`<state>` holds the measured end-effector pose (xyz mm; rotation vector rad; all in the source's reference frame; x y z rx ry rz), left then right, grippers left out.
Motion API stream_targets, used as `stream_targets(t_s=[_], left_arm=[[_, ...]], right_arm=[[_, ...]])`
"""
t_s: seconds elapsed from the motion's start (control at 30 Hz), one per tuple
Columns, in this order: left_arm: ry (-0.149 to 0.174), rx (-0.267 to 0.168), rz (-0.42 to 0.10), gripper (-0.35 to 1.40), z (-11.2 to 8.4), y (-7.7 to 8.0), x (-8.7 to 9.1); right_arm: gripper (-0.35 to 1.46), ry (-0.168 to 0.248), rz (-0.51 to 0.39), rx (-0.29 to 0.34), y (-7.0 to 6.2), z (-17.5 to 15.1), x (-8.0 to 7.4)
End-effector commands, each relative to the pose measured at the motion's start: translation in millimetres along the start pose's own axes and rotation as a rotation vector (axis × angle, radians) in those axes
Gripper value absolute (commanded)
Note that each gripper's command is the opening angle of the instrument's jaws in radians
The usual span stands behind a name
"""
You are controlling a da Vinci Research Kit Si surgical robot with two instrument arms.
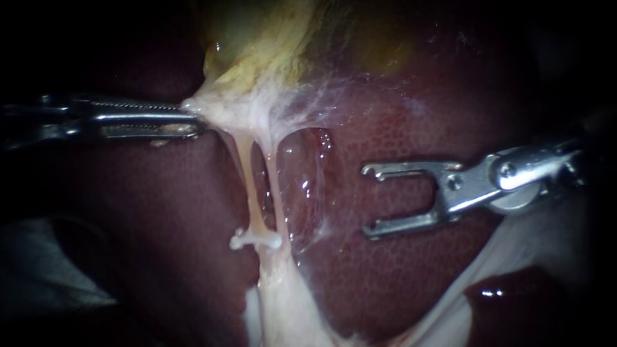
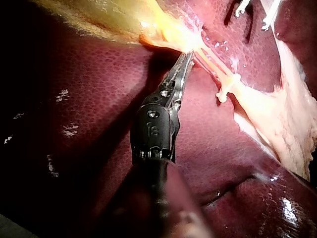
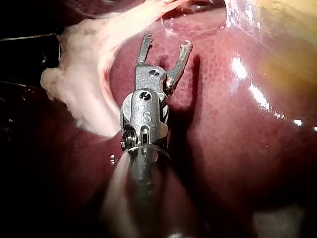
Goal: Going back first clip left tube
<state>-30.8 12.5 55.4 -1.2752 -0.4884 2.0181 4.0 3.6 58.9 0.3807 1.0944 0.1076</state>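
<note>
**Q:** One clip req'd on the left tube (image 1: 247, 186). Status?

**A:** Clip (image 1: 256, 240) is on. Endoscope view: white, set crosswise on the lower end of the left tube, approx. 7 o'clock from view centre. Its far end sits just beside the right tube (image 1: 274, 193), which shows no clip of its own.

**Q:** Right instrument (image 1: 367, 200), pos. and jaw state?

**A:** Shaft enters from 3 o'clock. Jaws are spread in a wide fork w/ nothing between them, over bare liver (image 1: 398, 276). They sit between 2 and 3 o'clock of the clip and well apart from both tubes. Right wrist view confirms this: only liver surface shows in the gap.

**Q:** Left instrument (image 1: 191, 120)?

**A:** Shaft enters from 9 o'clock. Jaws are pinched on pale tissue at the base of the gallbladder (image 1: 257, 38), at 11 o'clock of the clip. Both tubes appear stretched taut below that grip. Left wrist view shows the same hold, w/ the clip to the right of the jaws and lower than their tips.

**Q:** Done vs. left?

**A:** Judgement only. Clip placement looks complete, as the clip looks seated across the tube. Back-off looks mostly complete, as the empty jaws are clear of the tube. What's left is prob. only further clearance toward 3 o'clock.

**Q:** Containers and contents?

**A:** None in any view: no tray, dish or cup. The only sac-like item is the gallbladder, yellow-green, at 12 o'clock. Its contents can't be told from outside.
</note>
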Motion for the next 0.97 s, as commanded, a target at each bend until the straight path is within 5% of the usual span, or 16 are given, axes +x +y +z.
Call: stream_targets(t_s=[0.03,0.5,0.97], left_arm=[[0.000,0.002,0.003,-0.35,0.1,0.0,-0.1],[-0.021,0.015,0.023,-0.35,6.2,-1.5,-3.7],[-0.024,0.014,0.025,-0.35,6.5,-1.9,-3.9]], right_arm=[[0.48,-0.001,-0.001,0.002,0.0,-0.1,-0.1],[0.49,-0.001,-0.002,0.004,-0.2,-0.7,-0.4],[0.49,-0.004,-0.003,0.005,-0.4,-0.7,-0.4]])
